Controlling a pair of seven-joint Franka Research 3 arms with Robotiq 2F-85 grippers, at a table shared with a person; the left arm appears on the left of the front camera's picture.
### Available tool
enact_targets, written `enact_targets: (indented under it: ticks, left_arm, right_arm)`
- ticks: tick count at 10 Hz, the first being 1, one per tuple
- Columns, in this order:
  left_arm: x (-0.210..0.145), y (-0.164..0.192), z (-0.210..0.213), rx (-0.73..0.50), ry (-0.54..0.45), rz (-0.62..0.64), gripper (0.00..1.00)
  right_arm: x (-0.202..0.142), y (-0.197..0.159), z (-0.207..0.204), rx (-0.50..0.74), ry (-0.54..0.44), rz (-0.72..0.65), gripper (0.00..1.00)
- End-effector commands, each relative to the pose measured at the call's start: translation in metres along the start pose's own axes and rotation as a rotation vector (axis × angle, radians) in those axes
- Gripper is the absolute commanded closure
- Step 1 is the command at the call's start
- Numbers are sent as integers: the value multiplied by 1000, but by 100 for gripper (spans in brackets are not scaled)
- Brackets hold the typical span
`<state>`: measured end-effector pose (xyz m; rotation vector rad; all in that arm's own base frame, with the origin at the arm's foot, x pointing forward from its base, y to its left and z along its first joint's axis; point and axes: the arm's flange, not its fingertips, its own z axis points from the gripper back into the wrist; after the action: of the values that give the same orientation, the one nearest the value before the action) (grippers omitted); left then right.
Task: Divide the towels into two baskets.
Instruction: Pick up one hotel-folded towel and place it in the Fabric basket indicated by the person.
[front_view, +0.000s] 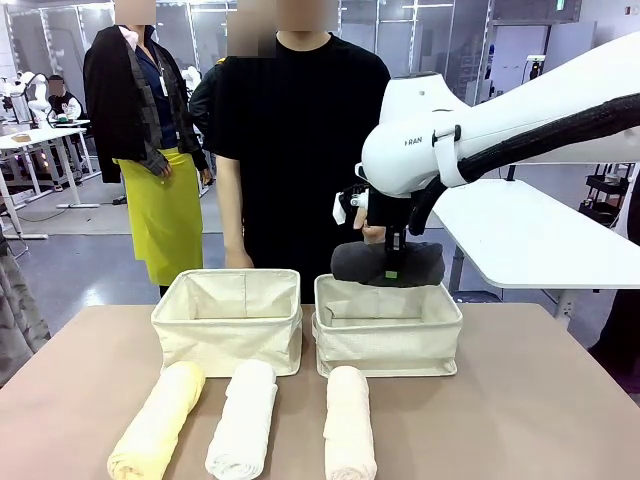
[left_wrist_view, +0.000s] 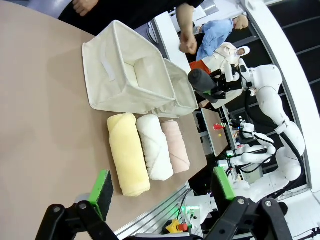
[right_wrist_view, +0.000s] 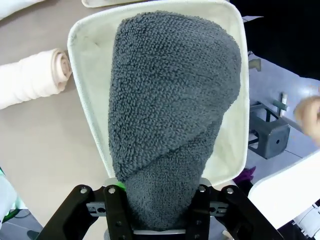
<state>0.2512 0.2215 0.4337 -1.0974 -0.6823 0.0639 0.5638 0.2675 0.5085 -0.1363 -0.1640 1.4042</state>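
My right gripper (front_view: 392, 268) is shut on the dark grey towel (front_view: 388, 263), holding it level just above the right basket (front_view: 388, 342). From the right wrist the grey towel (right_wrist_view: 172, 115) hangs over that basket's opening, pinched between the fingers (right_wrist_view: 118, 220). The left basket (front_view: 228, 320) holds nothing. Three towels lie in a row near the table's front: pale yellow (front_view: 158, 421), white (front_view: 243, 419), cream-pink (front_view: 349, 424). My left gripper (left_wrist_view: 160, 192) is open, above the table near its edge, with the yellow towel (left_wrist_view: 128, 153) ahead of it.
A person in black (front_view: 300, 130) stands behind the baskets at the far side, hands near the table edge. A white table (front_view: 530, 235) stands at the right behind the brown tabletop (front_view: 540, 400).
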Motion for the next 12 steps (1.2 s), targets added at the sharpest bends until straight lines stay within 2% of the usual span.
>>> enact_targets:
  ticks: [1,3,5,6,9,11,12]
  left_arm:
    - [1,-1,3,-22,-13,-16,0]
    - [1,-1,3,-22,-13,-16,0]
    - [1,-1,3,-22,-13,-16,0]
    - [1,-1,3,-22,-13,-16,0]
    - [1,-1,3,-22,-13,-16,0]
    - [1,-1,3,-22,-13,-16,0]
    - [1,-1,3,-22,-13,-16,0]
  right_arm:
    - [-8,10,10,-20,-5,-19,64]
    - [-2,0,2,-2,0,-4,63]
    - [3,-21,-30,-6,-2,204,63]
    - [5,-27,-42,7,-16,245,63]
    - [6,-49,-75,23,9,260,63]
    - [10,-65,-97,12,31,326,63]
    - [10,-71,-103,35,9,336,61]
